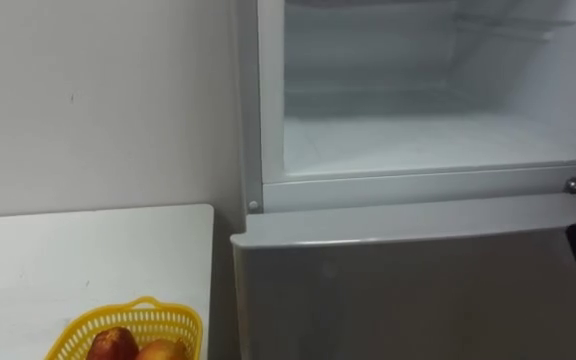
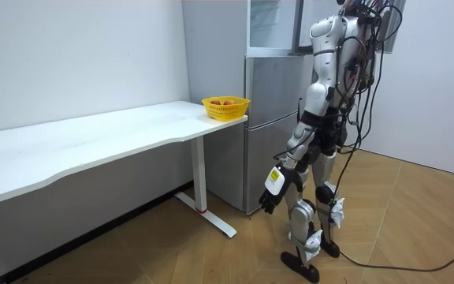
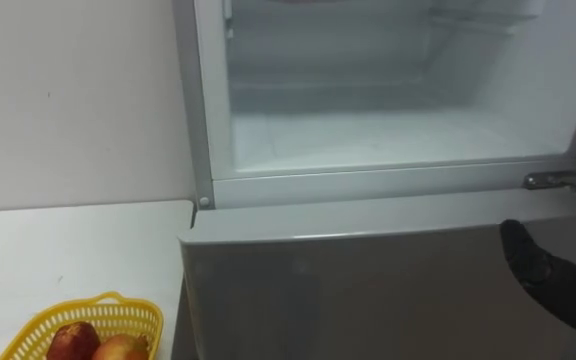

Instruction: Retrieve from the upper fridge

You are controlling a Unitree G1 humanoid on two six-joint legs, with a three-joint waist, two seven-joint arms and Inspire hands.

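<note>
Before the open upper fridge compartment [image 3: 388, 140] (shelf apparently bare), the right hand [image 3: 553, 275] hangs beside the lower door [image 3: 368, 290], likely readying a reach; its pose I cannot tell.

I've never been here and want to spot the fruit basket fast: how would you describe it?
Find the tall grey fridge with its upper compartment open. Beside it stands a long white table. At the table's end nearest the fridge sits the basket: bright yellow, lattice-walled, holding reddish fruit, alone on the tabletop.
</note>
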